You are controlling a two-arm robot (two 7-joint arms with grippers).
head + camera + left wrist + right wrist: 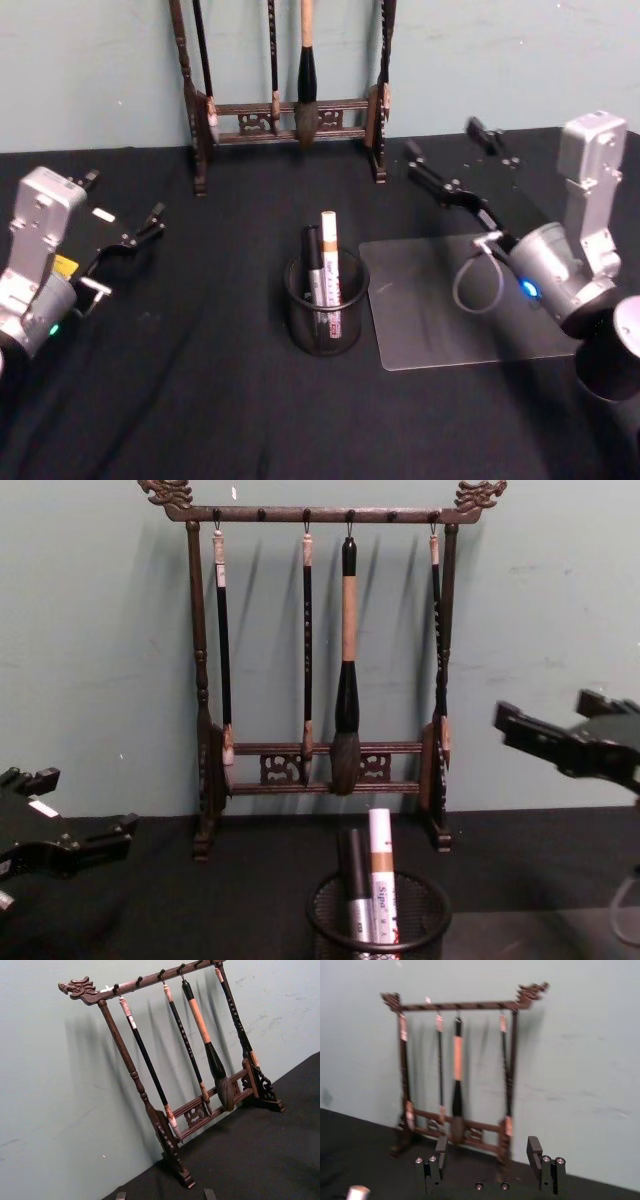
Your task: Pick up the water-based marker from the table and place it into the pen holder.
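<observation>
Where the black cloth covers the worktop (200, 400), its surface is matte and slightly creased. At centre stands the holder (325, 315), a round cup of black wire mesh with a solid rim, see-through at the sides. Two pens stand upright inside it: the marker (330, 270), a white cylinder with a brown band near its top and printed lettering on the barrel, and just to its left a dark pen (313, 265) with a silver lower body. Both rise above the rim; in the chest view the marker (382, 875) is the taller of the two.

Right of the holder lies a clear sheet (450, 300), flat, glossy, with rounded corners. At the far edge against the pale green wall stands a rack (285, 115) of dark carved wood with turned posts, dragon-head ends on its top bar and a fretted lower rail; four brushes (346, 660) hang from it, one thick with a tan grip and full dark tuft.

Left gripper (150, 225) sits low at the left, raised off the cloth, angled toward the centre; its fingers are spread. Right gripper (458, 150) is held up at the right over the sheet's far side, pointing toward the rack, its jaws spread and holding nothing.
</observation>
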